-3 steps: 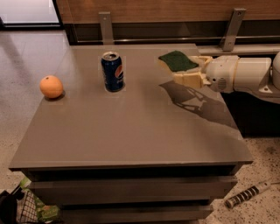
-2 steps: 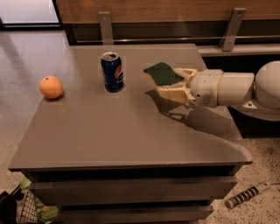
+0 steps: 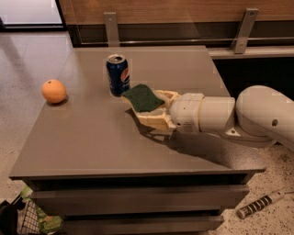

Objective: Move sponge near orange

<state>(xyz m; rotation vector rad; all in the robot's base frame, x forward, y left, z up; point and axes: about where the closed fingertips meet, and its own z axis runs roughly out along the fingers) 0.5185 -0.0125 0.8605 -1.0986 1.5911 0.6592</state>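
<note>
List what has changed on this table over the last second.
The gripper, shut on the sponge throughout, has carried it above the table from the far right of the picture to right beside the soda can, nearer the camera and closer to the orange. Nothing was picked up or let go. The soda can and the orange have not moved.

A grey-brown table (image 3: 92, 142) with drawers below stands on a shiny speckled floor (image 3: 23, 64); behind it is a brown wood wall (image 3: 183, 9) with two metal brackets (image 3: 111, 27); light comes from the top left; the gripper (image 3: 146, 105) holds the sponge (image 3: 142, 97) over the table's middle.
</note>
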